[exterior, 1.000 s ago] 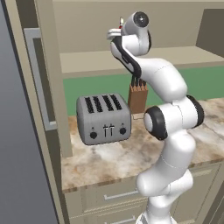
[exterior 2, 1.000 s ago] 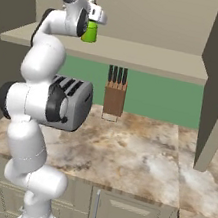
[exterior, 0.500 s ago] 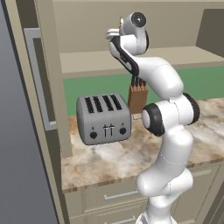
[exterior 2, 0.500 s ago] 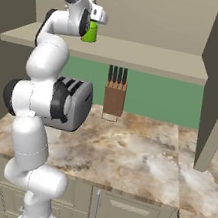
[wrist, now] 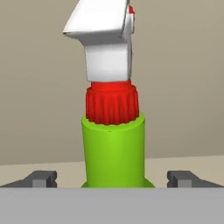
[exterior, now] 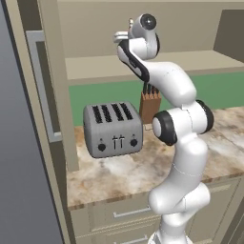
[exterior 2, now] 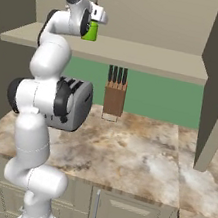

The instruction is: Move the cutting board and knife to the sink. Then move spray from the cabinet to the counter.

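Tool [wrist: 111, 177] spread wide around the small green spray bottle with red-and-white top [wrist: 113, 144], upright on the beige cabinet shelf [exterior 2: 140, 55]. Off-centre squeeze could tip it backward; slip likely.

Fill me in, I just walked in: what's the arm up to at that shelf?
The white arm is reaching up to the cabinet shelf for the green spray. Its gripper is right at the bottle, jaws wide open on either side of it, not yet closed. The bottle stands upright on the shelf, above the toaster and knife block.
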Tool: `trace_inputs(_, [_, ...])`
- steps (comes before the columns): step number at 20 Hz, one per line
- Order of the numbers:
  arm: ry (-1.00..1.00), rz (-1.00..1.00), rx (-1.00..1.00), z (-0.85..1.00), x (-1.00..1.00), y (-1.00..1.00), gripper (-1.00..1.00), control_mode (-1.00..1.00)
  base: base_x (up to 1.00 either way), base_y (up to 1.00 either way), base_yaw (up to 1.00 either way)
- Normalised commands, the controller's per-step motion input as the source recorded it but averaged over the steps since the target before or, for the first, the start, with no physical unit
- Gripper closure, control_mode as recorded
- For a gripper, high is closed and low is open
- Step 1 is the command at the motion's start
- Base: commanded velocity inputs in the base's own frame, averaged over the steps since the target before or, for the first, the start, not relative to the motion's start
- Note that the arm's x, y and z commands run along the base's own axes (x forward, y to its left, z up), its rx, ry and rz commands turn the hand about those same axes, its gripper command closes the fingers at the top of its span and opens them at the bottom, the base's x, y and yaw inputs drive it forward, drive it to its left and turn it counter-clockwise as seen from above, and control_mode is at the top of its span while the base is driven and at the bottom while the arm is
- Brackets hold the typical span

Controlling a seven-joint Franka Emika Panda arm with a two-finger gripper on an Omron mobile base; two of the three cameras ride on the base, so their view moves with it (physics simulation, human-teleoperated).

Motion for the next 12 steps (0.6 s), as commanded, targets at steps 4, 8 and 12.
trace_inputs(4, [0.00,0.00,0.00,-0.02,0.03,0.01,1.00,-1.00,0.00,0.00,0.00])
trace_inputs(8, [0.00,0.00,0.00,0.00,0.00,-0.04,1.00,-1.00,0.00,0.00,0.00])
trace_inputs(12, [0.00,0.00,0.00,-0.03,0.00,0.00,1.00,-1.00,0.00,0.00,0.00])
